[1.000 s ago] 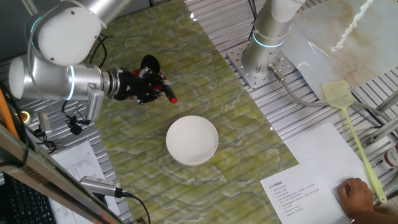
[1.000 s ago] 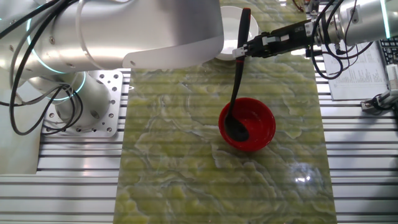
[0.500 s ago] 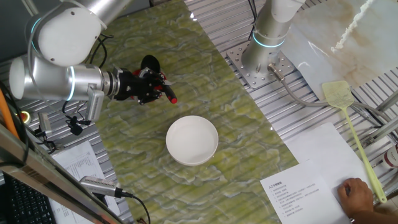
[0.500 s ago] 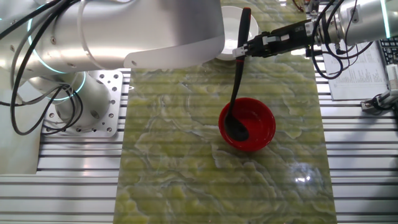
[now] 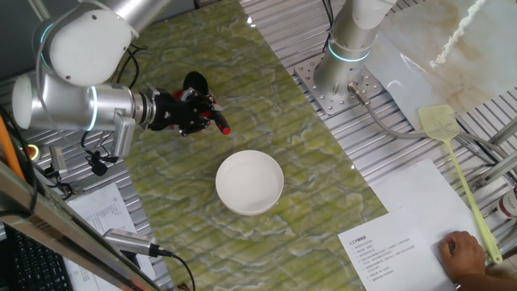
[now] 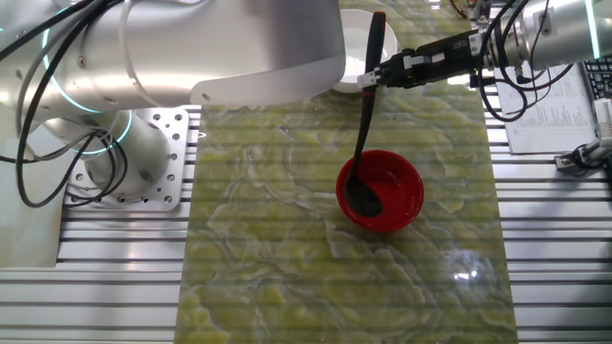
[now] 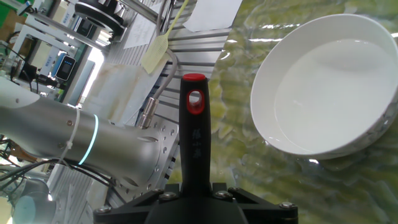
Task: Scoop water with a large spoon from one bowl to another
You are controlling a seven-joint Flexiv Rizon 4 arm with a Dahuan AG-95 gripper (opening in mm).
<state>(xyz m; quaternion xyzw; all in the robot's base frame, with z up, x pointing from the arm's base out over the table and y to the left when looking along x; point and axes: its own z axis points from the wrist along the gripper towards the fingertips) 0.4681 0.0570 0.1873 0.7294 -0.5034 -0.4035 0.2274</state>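
Observation:
My gripper is shut on the upper handle of the large spoon, a black ladle with a red tip. The ladle hangs nearly upright with its round head above the red bowl, which holds the clear water. In the hand view the handle rises between the jaws, its red tip on top. The white bowl stands beside it and also shows in the hand view. In one fixed view the gripper hides the red bowl.
A second robot arm's base is bolted at the mat's edge. A yellow-green fly swatter lies on the metal table. Paper sheets and a person's hand are at the corner.

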